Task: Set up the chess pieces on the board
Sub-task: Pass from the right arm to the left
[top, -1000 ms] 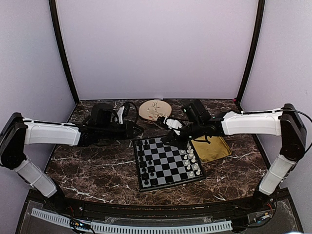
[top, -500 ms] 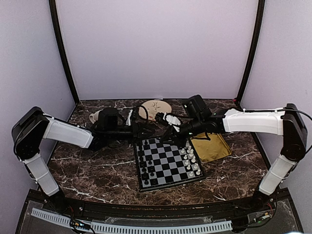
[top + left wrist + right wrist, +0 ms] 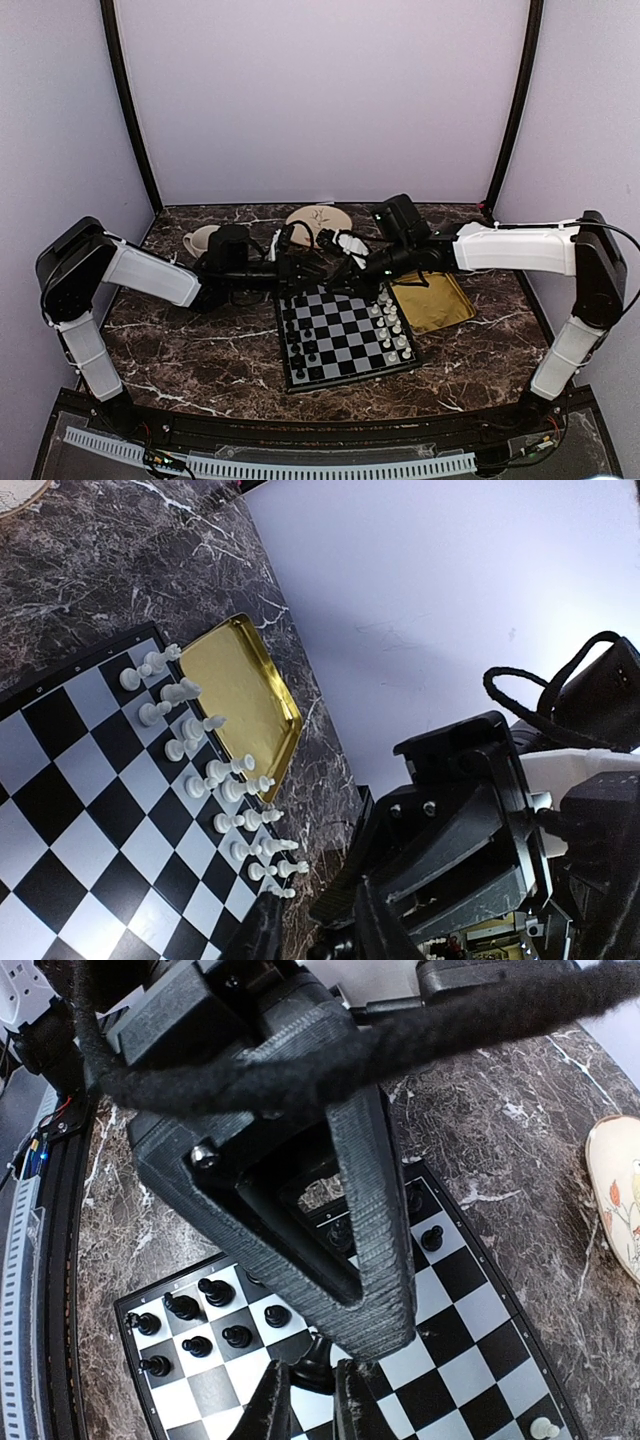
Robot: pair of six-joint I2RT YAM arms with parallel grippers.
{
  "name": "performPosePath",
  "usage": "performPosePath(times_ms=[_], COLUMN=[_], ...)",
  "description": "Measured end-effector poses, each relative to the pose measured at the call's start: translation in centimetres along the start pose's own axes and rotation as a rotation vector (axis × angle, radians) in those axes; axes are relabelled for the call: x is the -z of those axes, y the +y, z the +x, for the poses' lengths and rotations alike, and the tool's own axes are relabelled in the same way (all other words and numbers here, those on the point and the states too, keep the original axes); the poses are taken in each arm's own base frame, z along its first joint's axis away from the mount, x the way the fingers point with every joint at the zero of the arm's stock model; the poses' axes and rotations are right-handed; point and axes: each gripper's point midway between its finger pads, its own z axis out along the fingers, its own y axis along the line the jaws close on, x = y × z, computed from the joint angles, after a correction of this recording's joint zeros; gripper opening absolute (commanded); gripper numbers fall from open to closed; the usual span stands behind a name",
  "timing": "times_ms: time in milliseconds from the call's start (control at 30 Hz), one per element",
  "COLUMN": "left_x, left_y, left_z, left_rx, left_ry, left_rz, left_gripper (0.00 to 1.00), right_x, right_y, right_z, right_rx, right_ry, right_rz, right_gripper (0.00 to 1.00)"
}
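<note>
While over board point(image 3: 470, 1340), piece point(image 3: 318, 1347) in claw point(image 3: 310, 1372).

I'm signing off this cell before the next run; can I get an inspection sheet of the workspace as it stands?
Surface: dark veined marble table.
Job's things: board near centre; black pieces along its left side, white pieces along its right.
Clutter: yellow tray right of the board; plate and cup at the back.
Grippers: left gripper opening unclear; right gripper pinches what looks like a black piece; both over the board's far edge.
Cables: braided cable crosses in front of the left gripper.
Surroundings: lilac walls, black posts.
</note>
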Motion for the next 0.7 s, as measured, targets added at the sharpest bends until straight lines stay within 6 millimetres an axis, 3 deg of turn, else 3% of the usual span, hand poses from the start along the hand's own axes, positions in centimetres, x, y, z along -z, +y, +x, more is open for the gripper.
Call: performPosePath(times_ms=[400,700], left_x=[-0.3,-0.4], left_y=[-0.2,-0.1], left_z=[0.5,0.5], left_rx=[0.020,0.032], left_ry=[0.017,0.018], left_rz=[0.021,0.020], left_gripper=[0.27,0.14], right_x=[0.0,-0.2], right_y=[-0.9,-1.3], right_z=[-0.1,0.0], right_rx=[-0.017,-0.022], right_ry=[-0.004,-0.003], right_rz=[0.044,0.055], right_gripper=[0.14,0.14])
